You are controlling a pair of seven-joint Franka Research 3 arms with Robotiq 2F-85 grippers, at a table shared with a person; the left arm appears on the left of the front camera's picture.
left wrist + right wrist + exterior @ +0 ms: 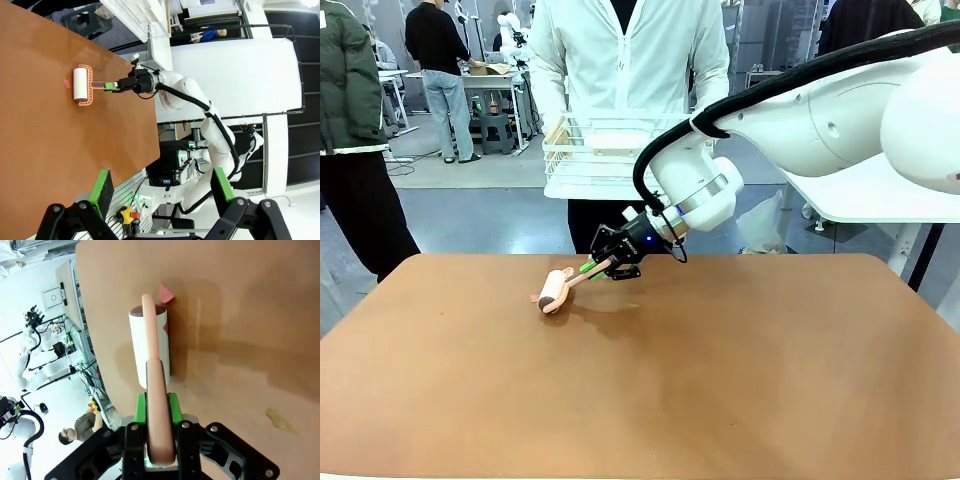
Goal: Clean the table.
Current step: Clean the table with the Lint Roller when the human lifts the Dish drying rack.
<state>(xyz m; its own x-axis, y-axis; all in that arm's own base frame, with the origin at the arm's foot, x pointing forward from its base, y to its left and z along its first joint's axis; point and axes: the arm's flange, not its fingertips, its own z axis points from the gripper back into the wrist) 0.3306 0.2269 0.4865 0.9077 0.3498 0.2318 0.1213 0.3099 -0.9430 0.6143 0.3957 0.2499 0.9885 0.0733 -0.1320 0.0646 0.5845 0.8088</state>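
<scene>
One reddish-brown table (pixel 720 380), lint roller (pixel 556 291) on it, lab behind

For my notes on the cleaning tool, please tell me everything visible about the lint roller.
The lint roller has a white drum in a peach-pink, plastic-looking frame with a long handle of the same colour. The right gripper has its jaws shut on the handle's end. The drum seems to rest on the table, near the far middle, the handle sloping up. A small pink scrap lies by one drum end; whether they touch is unclear.
</scene>
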